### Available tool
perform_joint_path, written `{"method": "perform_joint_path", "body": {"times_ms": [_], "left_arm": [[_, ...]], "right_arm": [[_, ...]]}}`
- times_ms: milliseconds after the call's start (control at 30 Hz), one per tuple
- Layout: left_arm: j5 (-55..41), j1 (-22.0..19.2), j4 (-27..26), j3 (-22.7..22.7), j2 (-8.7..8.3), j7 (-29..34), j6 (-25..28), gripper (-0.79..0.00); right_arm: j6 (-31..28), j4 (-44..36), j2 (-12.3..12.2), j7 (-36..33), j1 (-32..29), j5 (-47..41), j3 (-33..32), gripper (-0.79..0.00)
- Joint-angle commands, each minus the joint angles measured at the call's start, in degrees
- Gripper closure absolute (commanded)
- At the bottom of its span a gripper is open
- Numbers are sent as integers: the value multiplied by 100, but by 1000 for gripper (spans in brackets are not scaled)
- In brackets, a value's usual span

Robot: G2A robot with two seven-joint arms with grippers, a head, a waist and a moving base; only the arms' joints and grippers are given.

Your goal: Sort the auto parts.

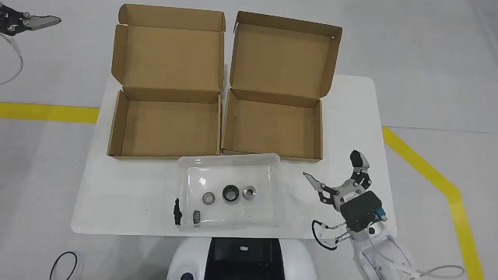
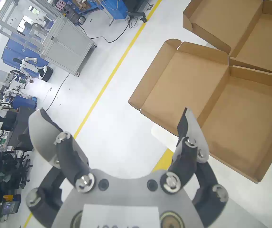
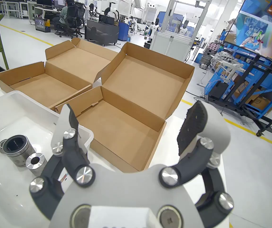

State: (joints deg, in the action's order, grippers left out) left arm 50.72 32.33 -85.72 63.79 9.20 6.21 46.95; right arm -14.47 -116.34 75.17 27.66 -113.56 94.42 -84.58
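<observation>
**Parts sort: both end effectors wide, nothing held**

Right end effector (image 3: pixel 131 107): fingers spread wide, nothing between them (dark ribbed pads face inward). The near right corner of the white worktop (image 1: pixel 124 194) lies under it.

Just to its left, apart from the fingertips, sits the translucent white rectangular plastic tray (image 1: pixel 229 158). The tray holds these parts, listed from the one closest to this end effector outward:
- short silver metal bushing with a centre hole (image 1: pixel 248 194)
- dark-bored steel cylinder (image 1: pixel 231 194), just beside the bushing
- flat metal ring bearing (image 1: pixel 208 198), just beside the cylinder
- small grey ridged part (image 1: pixel 197 216), farthest to the left in the tray, apart from the other three

A small black piece (image 1: pixel 178 212) lies at the tray rim farthest from this end effector. I cannot tell whether it is inside or outside the tray.

Ahead of the right end effector, beyond the tray, two open boxes stand side by side with their lids folded back. The right brown cardboard box (image 1: pixel 272 128) is almost straight ahead of the fingertips. The left brown cardboard box (image 1: pixel 167 128) is further to the left. No parts are in either box.

Left end effector (image 2: pixel 113 115): fingers also wide, gripping nothing. It hangs off the worktop over the grey floor, and a yellow floor stripe (image 2: pixel 107 79) runs beyond its fingertips. Both boxes lie to its right, well apart from it. The tray is farther from it than the boxes.
</observation>
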Motion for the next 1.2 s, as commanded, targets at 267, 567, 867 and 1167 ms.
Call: {"method": "perform_joint_path", "body": {"times_ms": [267, 567, 867, 1167], "left_arm": [[0, 0, 0, 0, 0, 0, 0, -784], [0, 0, 0, 0, 0, 0, 0, -785], [0, 0, 0, 0, 0, 0, 0, -785], [0, 0, 0, 0, 0, 0, 0, -785]], "right_arm": [[0, 0, 0, 0, 0, 0, 0, -784], [-77, 0, -1, -6, 25, -57, 41, -785], [-795, 97, -56, -443, 601, 17, 316, -785], [-2170, 632, -110, -1468, 1844, -83, 775, -785]]}}
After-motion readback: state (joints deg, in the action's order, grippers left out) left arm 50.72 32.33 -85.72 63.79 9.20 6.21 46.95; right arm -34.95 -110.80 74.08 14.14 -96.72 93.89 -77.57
